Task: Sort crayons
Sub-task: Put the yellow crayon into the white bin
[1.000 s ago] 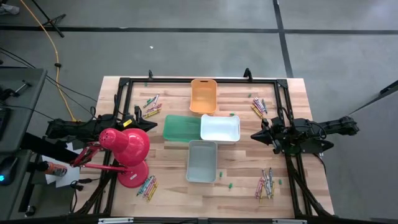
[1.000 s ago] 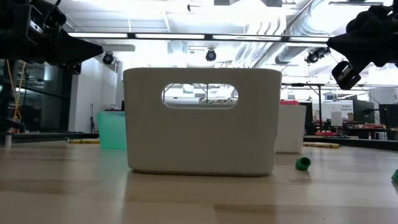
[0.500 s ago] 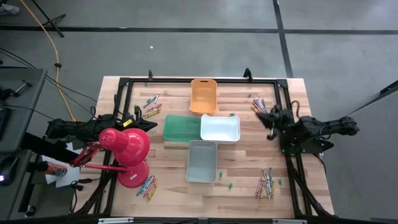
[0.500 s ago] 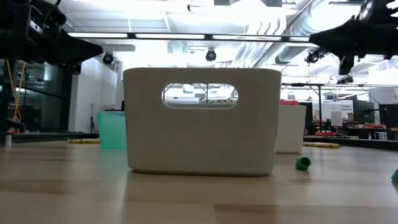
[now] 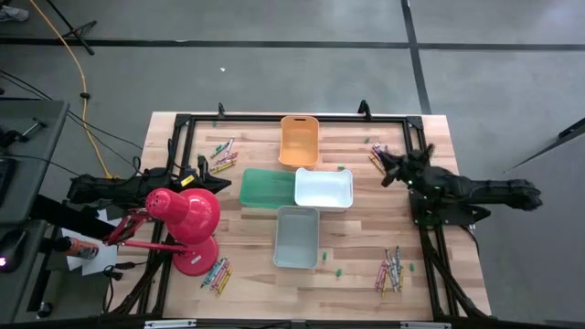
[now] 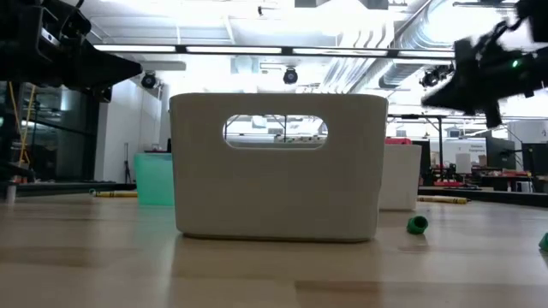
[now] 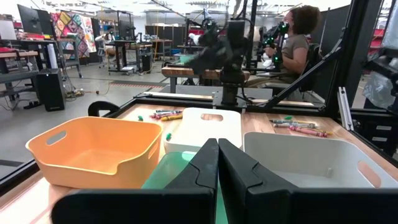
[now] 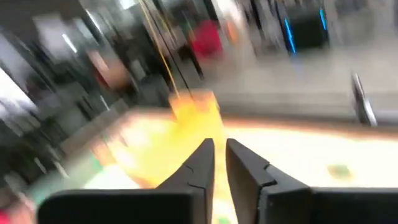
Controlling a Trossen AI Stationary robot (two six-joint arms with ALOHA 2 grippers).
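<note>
1. Right claw [image 5: 384, 174], fingers slightly parted and empty, hovers near the crayons [image 5: 377, 156] at the desk's [image 5: 366, 228] two o'clock corner.
2. Risk: descending fast could scatter that cluster.
3. Left claw [image 5: 203, 170] waits closed at nine o'clock.

The right wrist view is smeared by motion; beyond the right claw [image 8: 216, 163] an orange blur [image 8: 193, 112] shows. In the low view the grey bin [image 6: 278, 167] hides the worktop's middle. From above, the crayons [image 5: 391, 269] at lower right are too small to tell single colours.
</note>
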